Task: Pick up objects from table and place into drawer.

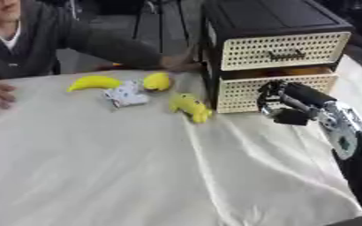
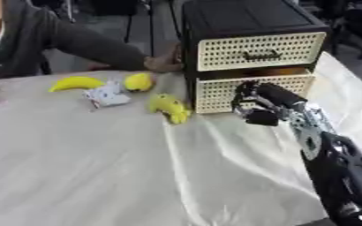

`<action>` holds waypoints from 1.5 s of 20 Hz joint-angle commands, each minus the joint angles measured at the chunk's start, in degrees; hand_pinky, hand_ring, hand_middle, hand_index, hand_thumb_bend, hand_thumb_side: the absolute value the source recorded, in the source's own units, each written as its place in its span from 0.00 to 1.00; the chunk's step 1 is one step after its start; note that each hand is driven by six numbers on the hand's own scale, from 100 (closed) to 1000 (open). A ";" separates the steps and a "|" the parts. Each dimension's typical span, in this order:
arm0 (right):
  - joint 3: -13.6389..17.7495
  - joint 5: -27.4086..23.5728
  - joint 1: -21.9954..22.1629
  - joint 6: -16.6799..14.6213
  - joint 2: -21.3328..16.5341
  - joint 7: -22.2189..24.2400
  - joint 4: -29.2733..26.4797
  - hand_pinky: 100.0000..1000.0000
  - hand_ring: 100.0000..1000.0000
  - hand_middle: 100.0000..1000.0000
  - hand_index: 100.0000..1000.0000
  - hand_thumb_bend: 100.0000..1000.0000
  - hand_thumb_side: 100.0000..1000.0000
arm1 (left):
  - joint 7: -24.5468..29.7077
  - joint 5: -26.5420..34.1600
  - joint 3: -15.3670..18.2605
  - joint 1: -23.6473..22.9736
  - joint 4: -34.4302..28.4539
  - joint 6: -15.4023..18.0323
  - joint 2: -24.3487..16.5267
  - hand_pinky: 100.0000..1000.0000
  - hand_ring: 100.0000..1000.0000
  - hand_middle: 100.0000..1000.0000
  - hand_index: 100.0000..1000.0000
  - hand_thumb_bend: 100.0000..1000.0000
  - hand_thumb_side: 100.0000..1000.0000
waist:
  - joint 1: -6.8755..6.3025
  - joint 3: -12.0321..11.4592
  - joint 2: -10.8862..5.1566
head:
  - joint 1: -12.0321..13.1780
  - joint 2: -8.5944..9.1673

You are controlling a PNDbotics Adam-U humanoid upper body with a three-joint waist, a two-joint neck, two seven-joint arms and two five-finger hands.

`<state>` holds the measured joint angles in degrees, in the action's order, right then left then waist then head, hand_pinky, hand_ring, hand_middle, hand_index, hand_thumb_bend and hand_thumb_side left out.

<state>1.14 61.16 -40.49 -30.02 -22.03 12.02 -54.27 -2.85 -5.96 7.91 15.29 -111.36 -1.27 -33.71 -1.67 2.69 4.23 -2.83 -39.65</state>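
Task items sit in a loose cluster on the table, left of the drawer unit. Banana [image 1: 94,82]: smooth yellow, curved, lying flat, farthest left. Just right of it a small white packet [image 1: 127,95] with dark print, crinkly looking, flat on the cloth. Round yellow fruit [image 1: 158,81] beside the packet, lemon-like shape. Nearest the unit, a lumpy yellow item [image 1: 190,107], elongated, maybe a soft toy; shape isn't clear enough to call. None of them is in a drawer.

Drawer unit [image 1: 273,17]: black box frame, two stacked drawers with cream perforated mesh fronts. Upper drawer [image 1: 283,50] is closed flush, with a dark handle at centre. Lower drawer [image 1: 273,90] sits slightly forward of the frame, with a narrow orange-brown gap showing along its top edge. Contents not visible.

Right hand [image 1: 283,105]: black with silver joints, arm coming in from the lower right. Fingers are curled right at the lower drawer front, near its middle. Can't tell whether they hook the edge or just touch it. Left hand isn't visible in either view.

Table covered in off-white cloth [image 1: 122,167], soft sheen, long creases running from the unit's corner toward the near edge.

A person's hand [image 2: 165,63] rests against the unit's left side; the other lies on the cloth at far left.
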 commanded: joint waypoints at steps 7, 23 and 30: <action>1.76 4.30 -2.50 2.30 -5.17 -3.55 3.91 0.56 0.77 0.79 0.74 0.00 1.00 | 0.10 0.31 0.43 0.51 -0.58 0.24 -0.81 0.58 0.45 0.54 0.70 0.49 0.79 | -0.28 -0.76 -0.58 | -0.35 0.69; 3.22 5.23 -4.46 4.05 -5.71 -8.61 4.14 0.57 0.78 0.80 0.76 0.00 1.00 | 0.42 0.64 0.19 0.51 -0.94 0.63 -0.41 0.58 0.43 0.54 0.70 0.49 0.79 | -1.05 -2.30 -0.29 | -0.95 1.41; 2.98 4.69 -4.97 3.77 -3.95 -7.72 4.33 0.57 0.78 0.80 0.76 0.00 1.00 | 0.62 0.79 0.05 0.77 -1.09 0.73 -0.21 0.58 0.43 0.54 0.70 0.49 0.79 | -1.20 -3.00 0.01 | -1.28 1.55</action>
<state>3.90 66.35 -43.86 -26.17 -25.38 4.12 -49.39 -2.35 -5.51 7.72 15.23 -111.41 -0.72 -32.75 -2.95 -0.13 4.78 -3.91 -38.64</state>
